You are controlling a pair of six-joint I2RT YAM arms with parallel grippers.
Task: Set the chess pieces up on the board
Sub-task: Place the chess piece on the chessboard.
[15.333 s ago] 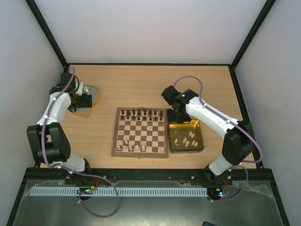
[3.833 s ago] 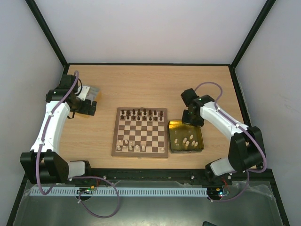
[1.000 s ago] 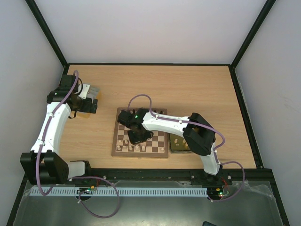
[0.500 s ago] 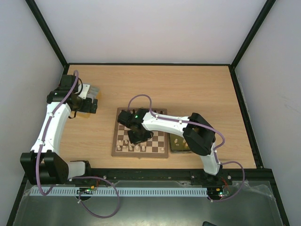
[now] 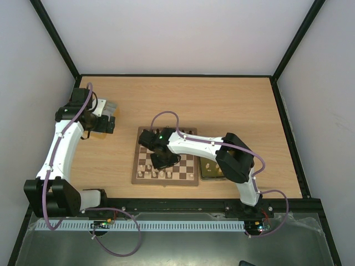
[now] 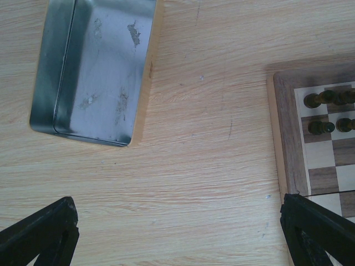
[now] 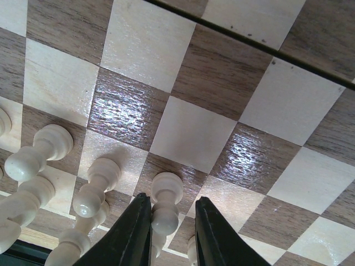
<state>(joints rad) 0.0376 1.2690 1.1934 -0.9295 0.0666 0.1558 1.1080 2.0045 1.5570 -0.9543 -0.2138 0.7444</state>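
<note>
The board (image 5: 165, 181) lies mid-table, with dark chess pieces (image 5: 189, 133) on its far rows and cream chess pieces (image 5: 145, 173) along its near rows. My right gripper (image 5: 161, 161) reaches low over the near left part of the board (image 7: 188, 133). A cream pawn (image 7: 166, 198) stands on a dark square between its fingers (image 7: 136, 233). The left finger is against the pawn and a gap shows on the right side, so my right gripper (image 7: 172, 221) is slightly open. My left gripper (image 5: 108, 125), open wide and empty, hovers over bare table left of the board (image 6: 285, 127).
An empty silver tray (image 6: 94, 66) lies at the far left (image 5: 111, 106). A gold tray (image 5: 206, 167) holding cream pieces sits right of the board, half hidden by my right arm. More cream pieces (image 7: 91, 191) stand close to the left of my right fingers.
My right arm swung from the gold tray to the board's near left. In the last second its jaws parted a little round the cream pawn. The left arm rose and shifted a little.
</note>
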